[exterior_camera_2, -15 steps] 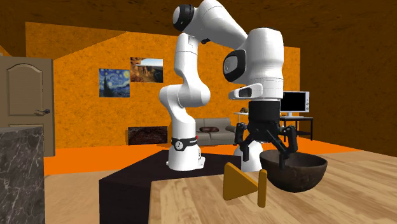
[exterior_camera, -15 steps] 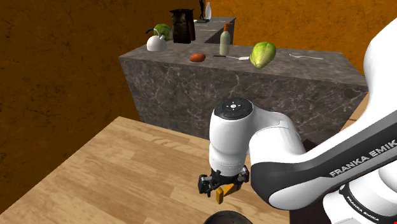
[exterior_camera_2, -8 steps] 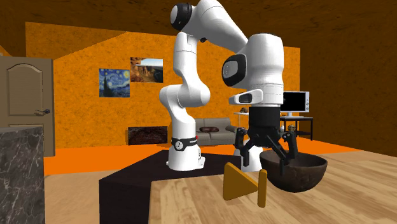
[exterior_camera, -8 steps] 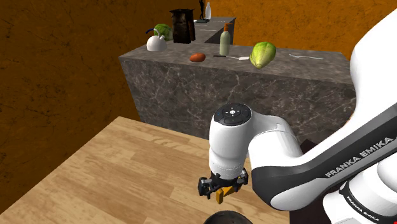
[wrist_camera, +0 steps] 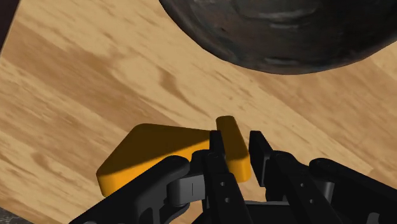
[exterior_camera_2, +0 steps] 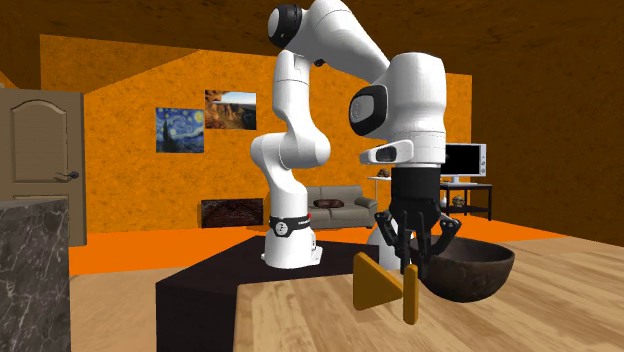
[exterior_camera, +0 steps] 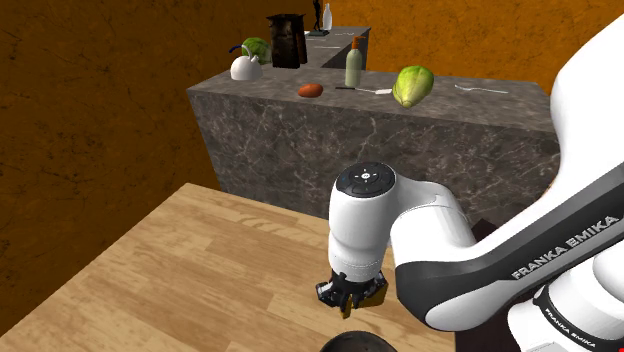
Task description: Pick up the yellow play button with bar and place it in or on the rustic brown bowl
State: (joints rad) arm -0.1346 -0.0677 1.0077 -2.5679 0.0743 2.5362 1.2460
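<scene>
The yellow play button with bar (exterior_camera_2: 377, 285) stands upright on the wooden table (exterior_camera: 210, 260), just to the left of the dark brown bowl (exterior_camera_2: 470, 268) in the second exterior view. It is a yellow triangle (wrist_camera: 153, 153) joined to a short bar (wrist_camera: 232, 145). My black gripper (wrist_camera: 235, 153) points straight down over it, and its fingers are shut on the bar. In the shoulder view the gripper (exterior_camera: 350, 298) sits low over the table with a sliver of yellow (exterior_camera: 346, 311) under it. The bowl (wrist_camera: 286, 32) lies close beyond the fingertips.
A dark stone counter (exterior_camera: 380, 130) behind the table carries a green vegetable (exterior_camera: 412, 85), a bottle (exterior_camera: 353, 64), a white kettle (exterior_camera: 245, 66) and a brown item (exterior_camera: 311, 90). The arm's dark stand (exterior_camera_2: 200, 290) lies past the table edge. The bowl's rim (exterior_camera: 355, 343) shows at the table's near edge.
The fingers, spread wide before, have closed onto the bar. The yellow piece has shifted and tilted slightly. The arm has lowered a little.
</scene>
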